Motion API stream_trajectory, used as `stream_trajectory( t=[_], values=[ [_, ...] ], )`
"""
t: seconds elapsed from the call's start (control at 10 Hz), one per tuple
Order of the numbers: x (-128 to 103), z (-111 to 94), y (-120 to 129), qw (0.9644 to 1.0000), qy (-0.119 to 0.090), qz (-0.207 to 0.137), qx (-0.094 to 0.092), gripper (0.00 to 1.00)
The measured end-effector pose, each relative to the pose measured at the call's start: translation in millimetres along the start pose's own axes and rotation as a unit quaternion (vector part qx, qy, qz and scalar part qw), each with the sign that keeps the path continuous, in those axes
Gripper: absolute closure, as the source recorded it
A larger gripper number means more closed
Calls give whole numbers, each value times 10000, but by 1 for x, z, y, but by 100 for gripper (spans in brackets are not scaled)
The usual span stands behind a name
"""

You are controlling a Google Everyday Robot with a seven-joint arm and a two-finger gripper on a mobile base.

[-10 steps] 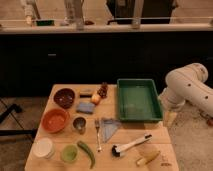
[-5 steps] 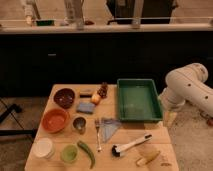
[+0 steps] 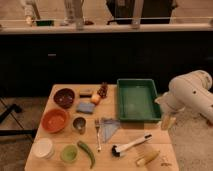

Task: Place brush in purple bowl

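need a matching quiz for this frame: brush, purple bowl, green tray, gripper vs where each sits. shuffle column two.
1 brush
2 purple bowl
3 green tray
4 gripper

A at the right edge of the table, beside the green tray, open and empty
B near right of table, lying flat
C far left, behind the orange bowl
D far right of table

Pairs: 1-B, 2-C, 3-D, 4-A

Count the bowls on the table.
3: purple bowl at the back left, orange bowl in front of it, green bowl near the front edge. The white dish beside it may be a fourth. The gripper hangs beside the tray's right edge.
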Motion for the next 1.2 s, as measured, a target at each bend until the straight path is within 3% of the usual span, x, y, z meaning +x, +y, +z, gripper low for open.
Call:
stream_trajectory(
  t=[0.2,0.4,1.0,1.2],
  values=[
    [-10,3,10,9993,-169,-304,104,20],
    [-25,5,14,9975,-278,-638,90,20],
    [-25,6,16,9973,-294,-661,82,20],
    [-31,10,25,9960,-293,-842,-8,20]
  ],
)
